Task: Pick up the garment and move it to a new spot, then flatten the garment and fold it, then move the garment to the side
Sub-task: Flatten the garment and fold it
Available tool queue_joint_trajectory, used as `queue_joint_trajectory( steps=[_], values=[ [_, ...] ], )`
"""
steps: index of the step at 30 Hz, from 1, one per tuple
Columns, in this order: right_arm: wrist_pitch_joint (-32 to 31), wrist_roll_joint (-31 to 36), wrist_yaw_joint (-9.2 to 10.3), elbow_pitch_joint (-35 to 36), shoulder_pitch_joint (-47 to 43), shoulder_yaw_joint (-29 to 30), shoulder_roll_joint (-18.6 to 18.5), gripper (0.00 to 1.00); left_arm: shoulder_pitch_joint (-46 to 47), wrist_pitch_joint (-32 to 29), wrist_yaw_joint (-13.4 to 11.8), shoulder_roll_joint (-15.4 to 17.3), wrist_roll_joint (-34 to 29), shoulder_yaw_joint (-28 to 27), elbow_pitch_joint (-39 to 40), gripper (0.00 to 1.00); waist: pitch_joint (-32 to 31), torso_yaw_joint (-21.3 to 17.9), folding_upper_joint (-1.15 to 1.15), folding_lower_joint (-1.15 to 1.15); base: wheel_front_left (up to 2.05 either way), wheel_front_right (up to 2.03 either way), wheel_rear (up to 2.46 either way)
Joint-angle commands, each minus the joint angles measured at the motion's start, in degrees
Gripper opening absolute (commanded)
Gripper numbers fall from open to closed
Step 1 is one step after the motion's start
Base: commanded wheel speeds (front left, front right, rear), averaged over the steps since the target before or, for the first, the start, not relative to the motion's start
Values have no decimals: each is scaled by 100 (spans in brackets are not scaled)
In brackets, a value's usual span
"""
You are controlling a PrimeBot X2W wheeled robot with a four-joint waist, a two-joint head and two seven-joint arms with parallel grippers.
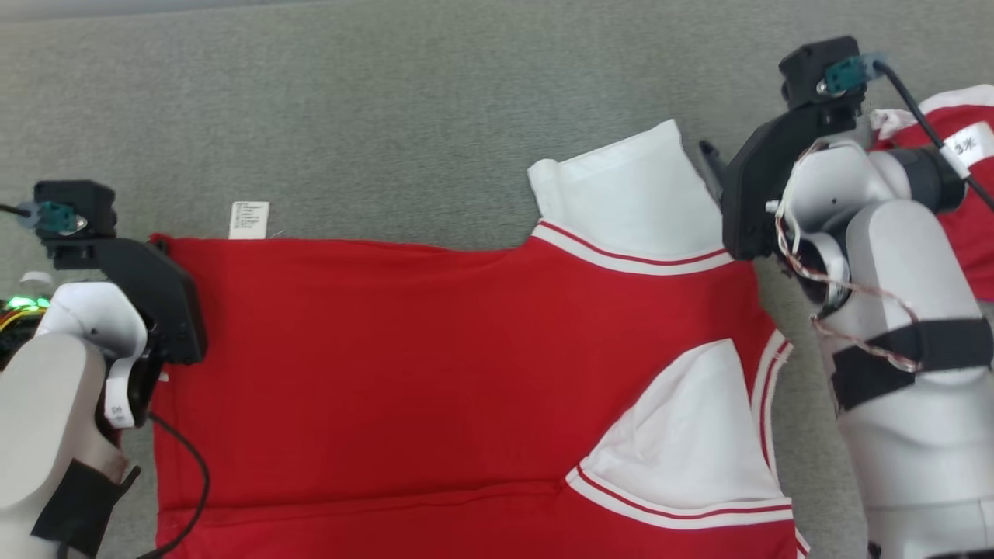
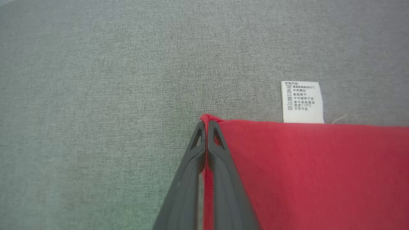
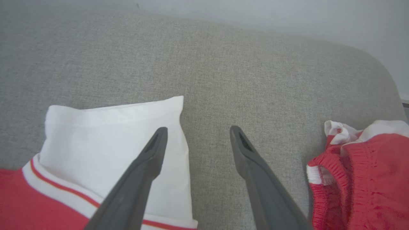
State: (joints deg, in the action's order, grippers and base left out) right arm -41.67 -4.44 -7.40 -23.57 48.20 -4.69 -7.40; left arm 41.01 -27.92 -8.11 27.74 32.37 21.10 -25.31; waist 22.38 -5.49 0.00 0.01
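From the head: red garment flat on grey cushion, white sleeve at its far right; from the left wrist: left gripper pressed together, pinching the garment's corner near a white label; from the right wrist: right gripper spread wide over sleeve edge and cushion.

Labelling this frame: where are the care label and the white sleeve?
care label (image 2: 302, 102): left wrist view, printed face.
white sleeve (image 3: 99, 137): right wrist view, middle of the cloth.
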Motion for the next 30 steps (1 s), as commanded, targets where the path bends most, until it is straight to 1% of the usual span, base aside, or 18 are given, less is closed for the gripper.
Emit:
queue_joint_trajectory(
  steps=[1, 3, 7, 13, 14, 15, 16, 17, 19, 20, 21, 22, 25, 30],
  values=[
    [71, 70, -13, -128, 152, 42, -28, 100, 82, 43, -9, -11, 47, -2, -24, 0, 79, 143, 0, -1, 0, 0, 0],
    [172, 268, -13, -518, 423, 159, -71, 100, 194, 70, -5, -75, 35, 22, -35, 0, 157, 233, 0, -1, 0, 0, 0],
    [203, 505, -13, -1244, 880, 246, -2, 100, 378, 116, 9, -202, -4, 95, -54, 0, 323, 379, 0, -1, 0, 0, 0],
    [181, 591, -13, -2108, 1368, 229, 1, 100, 574, 185, 40, -372, -41, 207, -136, 0, 548, 531, 0, -1, 0, 0, 0],
    [197, 615, -13, -2207, 1413, 204, -10, 91, 589, 203, 55, -404, -43, 221, -154, 0, 565, 550, 0, -1, 0, 0, 0],
    [211, 614, -13, -2329, 1448, 185, -17, 72, 608, 225, 71, -425, -32, 226, -182, 0, 577, 561, 0, -1, 0, 0, 0],
    [198, 593, -13, -2442, 1457, 169, -14, 65, 634, 252, 85, -440, -23, 230, -211, 0, 584, 567, 0, -1, 0, 0, 0],
    [165, 567, -13, -2558, 1457, 154, -3, 49, 658, 271, 82, -450, -10, 227, -246, 0, 586, 569, 0, -1, 0, 0, 0],
    [103, 458, -14, -2757, 1467, 119, 26, 45, 702, 324, 118, -443, 15, 212, -318, 0, 577, 568, 0, -1, 0, 0, 0],
    [82, 401, -14, -2837, 1472, 107, 45, 35, 711, 356, 120, -430, 29, 196, -346, 0, 570, 564, 0, -1, 0, 0, 0],
    [74, 298, -14, -2955, 1501, 50, 68, 8, 749, 418, 123, -426, 38, 177, -379, 0, 554, 551, 0, -1, 0, 0, 0],
    [104, 238, -14, -2994, 1510, 13, 72, 0, 768, 455, 123, -422, 40, 169, -399, 0, 544, 542, 0, -1, 0, 0, 0],
    [266, 190, -14, -2987, 1523, -49, 38, 0, 782, 509, 135, -403, 48, 158, -449, 0, 514, 523, 0, -1, 0, 0, 0],
    [939, 158, -8, -2888, 1576, 41, -116, 0, 703, 808, 133, -425, 53, 125, -460, 0, 416, 487, 0, -1, 0, 0, 0]
  ],
)
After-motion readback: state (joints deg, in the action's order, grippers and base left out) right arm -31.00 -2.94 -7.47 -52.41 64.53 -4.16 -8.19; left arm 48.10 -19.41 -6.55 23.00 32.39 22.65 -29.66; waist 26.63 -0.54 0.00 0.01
